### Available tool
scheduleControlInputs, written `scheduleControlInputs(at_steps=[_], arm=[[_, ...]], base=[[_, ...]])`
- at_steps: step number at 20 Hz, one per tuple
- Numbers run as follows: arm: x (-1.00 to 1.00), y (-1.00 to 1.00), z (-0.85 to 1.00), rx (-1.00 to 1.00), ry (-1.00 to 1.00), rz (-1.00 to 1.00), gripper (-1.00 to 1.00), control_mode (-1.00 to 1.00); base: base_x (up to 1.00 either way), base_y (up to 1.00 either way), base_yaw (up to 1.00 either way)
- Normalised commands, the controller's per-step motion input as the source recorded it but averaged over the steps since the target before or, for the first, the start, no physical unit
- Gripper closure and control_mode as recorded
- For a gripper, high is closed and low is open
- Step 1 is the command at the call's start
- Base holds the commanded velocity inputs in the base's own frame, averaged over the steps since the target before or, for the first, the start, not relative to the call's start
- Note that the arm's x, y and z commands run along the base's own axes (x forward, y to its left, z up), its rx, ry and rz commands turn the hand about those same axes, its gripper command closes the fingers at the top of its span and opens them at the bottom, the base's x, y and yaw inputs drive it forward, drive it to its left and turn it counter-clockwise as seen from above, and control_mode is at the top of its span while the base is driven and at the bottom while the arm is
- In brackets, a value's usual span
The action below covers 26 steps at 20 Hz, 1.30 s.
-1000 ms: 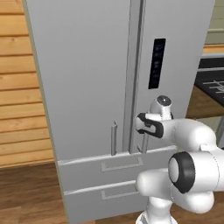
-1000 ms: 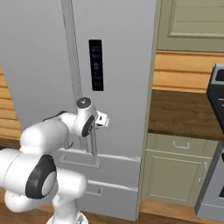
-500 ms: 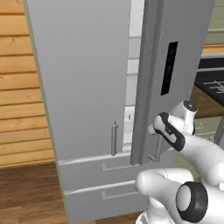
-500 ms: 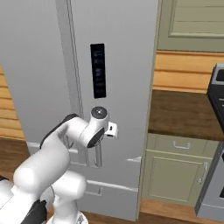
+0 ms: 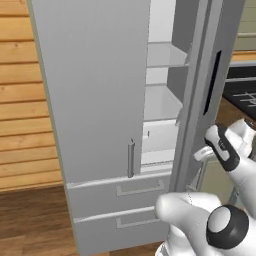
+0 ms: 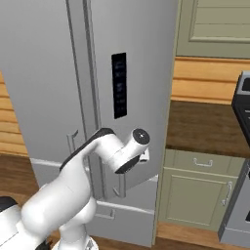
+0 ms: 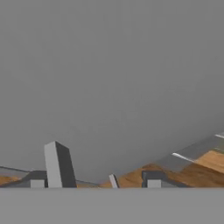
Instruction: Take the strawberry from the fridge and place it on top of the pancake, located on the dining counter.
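- Left base view: the fridge (image 5: 95, 100) stands with its right door (image 5: 210, 85) swung partly out, so a gap shows white shelves (image 5: 162, 102) inside. The left door, with its upright bar handle (image 5: 130, 158), is shut, and the 2 bottom drawers (image 5: 120, 202) are shut too.
- The strawberry cannot be made out on the shelves that show; it is too small or hidden behind the doors.
- The gripper (image 7: 99, 175) sits by the right door's outer face, low on the door. In the hand view its fingertips (image 7: 57, 164) stand apart with the door's handle bar between them, facing plain grey door surface.
- Step in hand, as I judge it: opening the fridge, with the handle let go. The task is at an early stage.
- Next move likely calls for pushing the door wider or bringing the arm around its edge, then reaching in to find the fruit.
- Right base view: the door carries a dark control panel (image 6: 119, 85). To the right a brown counter (image 6: 205, 129) runs over pale green cabinets (image 6: 195, 193), under a wood-plank wall and an upper cabinet. The floor (image 5: 30, 220) is dark wood.
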Motion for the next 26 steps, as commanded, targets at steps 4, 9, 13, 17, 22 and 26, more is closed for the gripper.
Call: scheduleControlInputs(at_steps=[4,9,13,17,22,26], arm=[[-0.66,-0.25,0.68,0.07,-0.02,0.0,-1.0,-1.0],[-0.84,0.32,1.0,-0.14,-0.13,0.0,-1.0,-1.0],[-0.88,0.79,1.0,-0.35,-0.13,0.0,-1.0,-1.0],[-0.44,1.0,0.96,-0.52,-0.03,-0.09,-1.0,-1.0],[-0.01,1.0,0.56,-0.72,0.02,-0.06,-1.0,-1.0],[0.22,0.71,0.33,-0.74,0.15,0.0,-1.0,-1.0]], base=[[0.0,0.0,0.0],[0.0,0.0,0.0],[0.0,0.0,0.0],[0.0,0.0,0.0],[0.0,0.0,0.0],[0.0,0.0,0.0]])
